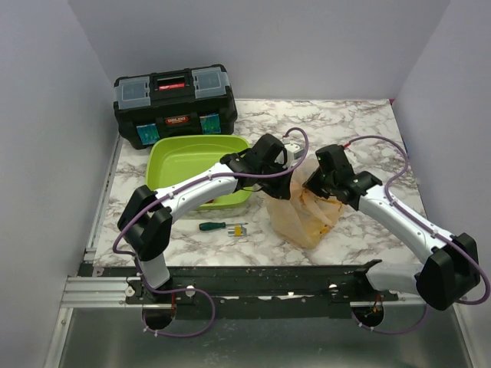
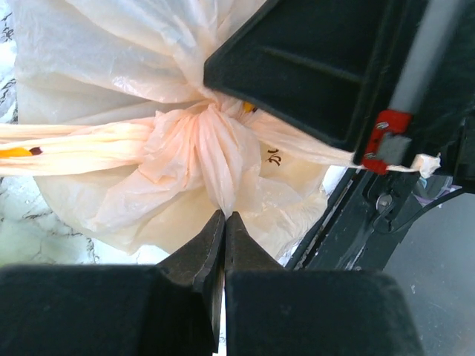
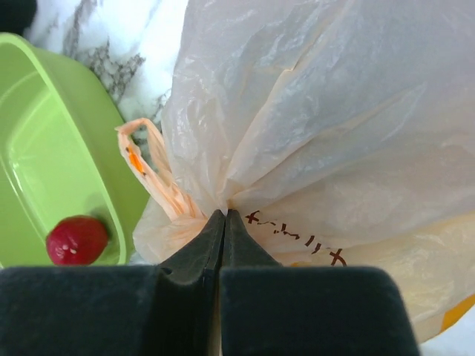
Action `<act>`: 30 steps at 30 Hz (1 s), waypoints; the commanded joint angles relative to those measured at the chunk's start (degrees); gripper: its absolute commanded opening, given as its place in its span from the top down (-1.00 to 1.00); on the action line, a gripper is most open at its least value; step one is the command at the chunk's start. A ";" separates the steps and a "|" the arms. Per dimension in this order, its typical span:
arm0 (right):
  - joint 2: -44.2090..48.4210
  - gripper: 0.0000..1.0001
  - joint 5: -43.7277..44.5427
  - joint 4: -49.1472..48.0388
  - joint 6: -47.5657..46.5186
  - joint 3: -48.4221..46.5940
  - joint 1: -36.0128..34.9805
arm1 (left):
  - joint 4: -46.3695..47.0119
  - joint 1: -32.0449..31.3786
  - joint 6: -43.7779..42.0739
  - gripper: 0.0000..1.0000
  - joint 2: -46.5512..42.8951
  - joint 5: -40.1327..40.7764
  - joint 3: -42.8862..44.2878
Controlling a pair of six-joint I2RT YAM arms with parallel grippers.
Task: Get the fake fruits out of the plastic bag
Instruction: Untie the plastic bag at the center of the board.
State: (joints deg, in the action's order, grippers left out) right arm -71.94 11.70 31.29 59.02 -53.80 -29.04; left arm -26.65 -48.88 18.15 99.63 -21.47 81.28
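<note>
The peach-orange plastic bag point(image 1: 305, 216) hangs between both arms over the marble table, right of the lime-green tray. My left gripper point(image 1: 282, 182) is shut on a bunched fold of the bag point(image 2: 215, 159) near its top left. My right gripper point(image 1: 316, 186) is shut on a fold of the bag point(image 3: 312, 133) at its top right, by dark printed marks. The bag's handle loop point(image 3: 152, 174) hangs loose beside my right fingers. The fake fruits are hidden inside the bag; only faint yellow-orange patches show through the film.
The lime-green tray point(image 1: 173, 157) holds a shiny red ball point(image 3: 76, 239). A black toolbox point(image 1: 175, 104) stands at the back left. A green-handled screwdriver point(image 1: 222, 227) lies in front of the tray. Walls close in the left, back and right.
</note>
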 commanded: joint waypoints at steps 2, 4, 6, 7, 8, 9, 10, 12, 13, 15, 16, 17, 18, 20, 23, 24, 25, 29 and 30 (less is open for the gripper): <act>5.52 0.99 11.45 2.30 4.32 -0.90 0.35 | 0.16 -0.61 0.30 1.00 -1.52 -0.86 0.42; 7.38 0.99 14.43 2.67 4.52 -0.78 0.36 | 0.09 -0.60 0.30 1.00 -1.69 -0.47 0.39; 8.76 0.99 17.48 3.56 4.41 -1.11 0.46 | -0.06 -0.60 0.30 1.00 -1.88 0.05 0.40; 9.41 0.99 18.85 4.14 4.33 -1.42 0.58 | -0.15 -0.61 0.30 1.00 -1.92 0.26 0.41; 9.73 0.99 19.78 4.46 3.87 -1.60 0.77 | -0.22 -0.60 0.30 1.00 -2.05 0.50 0.42; 9.94 0.99 20.62 4.86 3.34 -1.99 0.95 | -0.24 -0.64 0.30 1.00 -2.07 0.60 0.39; 9.94 0.99 21.27 5.38 2.76 -2.41 1.14 | -0.24 -0.60 0.30 1.00 -2.21 0.77 0.41; 9.31 0.99 22.48 6.67 1.82 -3.36 1.52 | -0.39 -0.60 0.22 1.00 -2.41 1.26 0.46; 9.01 0.99 23.09 7.25 1.06 -3.80 1.80 | -0.48 -0.60 0.13 1.00 -2.45 1.59 0.46; 8.43 0.99 24.91 8.76 0.02 -4.75 2.27 | -0.63 -0.60 -0.09 1.00 -2.77 2.57 0.42; 8.16 0.99 26.01 9.45 -0.65 -5.26 2.46 | -0.75 -0.60 -0.22 1.00 -2.82 2.92 0.45; 8.07 0.99 27.28 9.99 -1.63 -5.70 2.62 | -0.84 -0.60 -0.30 1.00 -3.00 3.26 0.46; 7.97 0.99 28.33 10.47 -2.60 -6.18 2.96 | -0.93 -0.60 -0.31 1.00 -2.96 3.35 0.46; 7.96 0.99 29.74 11.02 -4.66 -7.04 3.49 | -0.98 -0.60 -0.40 1.00 -3.17 3.62 0.52; 7.94 0.99 31.71 11.98 -7.19 -8.17 3.99 | -1.21 -0.60 -0.49 1.00 -3.39 3.86 0.60; 8.00 0.99 32.42 12.27 -8.18 -8.52 4.14 | -1.21 -0.60 -0.53 1.00 -3.48 4.06 0.55; 7.98 0.99 33.03 12.54 -8.94 -8.81 4.25 | -1.26 -0.60 -0.57 1.00 -3.59 4.22 0.50; 7.15 0.94 31.60 12.72 -16.19 -10.42 4.45 | -1.25 -0.60 -0.74 1.00 -3.87 4.65 0.40; 6.93 0.87 29.19 13.26 -18.25 -11.28 4.43 | -1.16 -0.60 -0.75 1.00 -3.90 4.66 0.37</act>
State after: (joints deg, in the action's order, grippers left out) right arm -63.99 39.24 42.28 49.63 -61.49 -25.26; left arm -25.93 -49.25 18.37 98.15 -18.83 81.28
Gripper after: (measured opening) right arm 0.025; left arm 0.003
